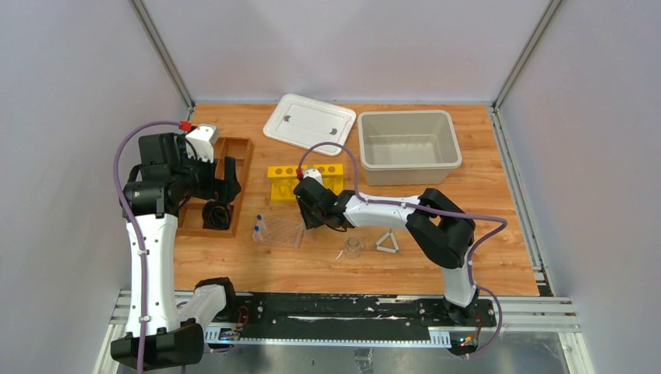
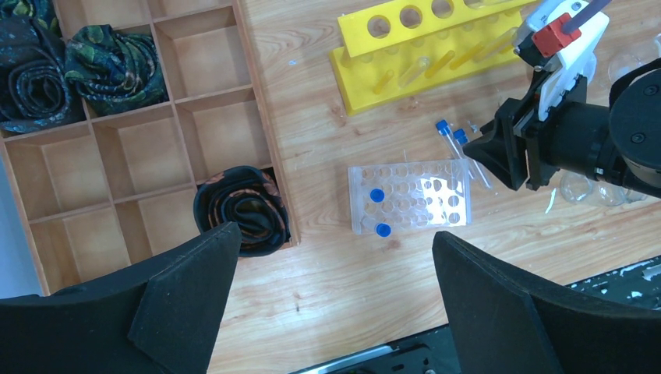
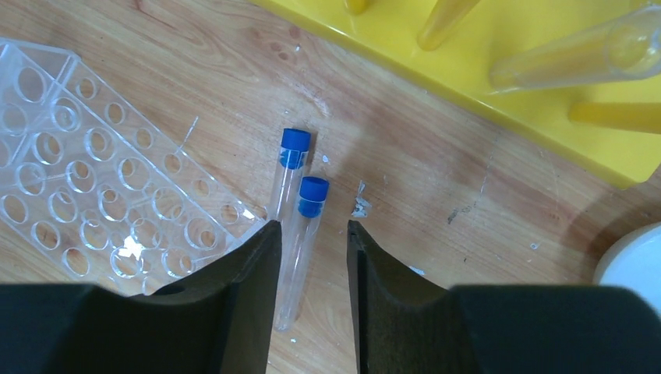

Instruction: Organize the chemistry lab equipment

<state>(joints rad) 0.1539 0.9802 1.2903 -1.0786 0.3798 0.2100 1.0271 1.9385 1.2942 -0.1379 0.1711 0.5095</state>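
Black right jaws part-open, straddling blue-capped tube

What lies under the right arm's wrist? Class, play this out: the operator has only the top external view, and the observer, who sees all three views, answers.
Observer: Two blue-capped tubes lie flat, side by side, on the table next to the clear rack.
Operator: Is either one gripped?
Observer: No. The right gripper is open, and one tube lies between its fingers, unclamped.
Operator: And the left gripper?
Observer: The left gripper is open wide with nothing between its fingers. It is above the corner of the wooden tray.
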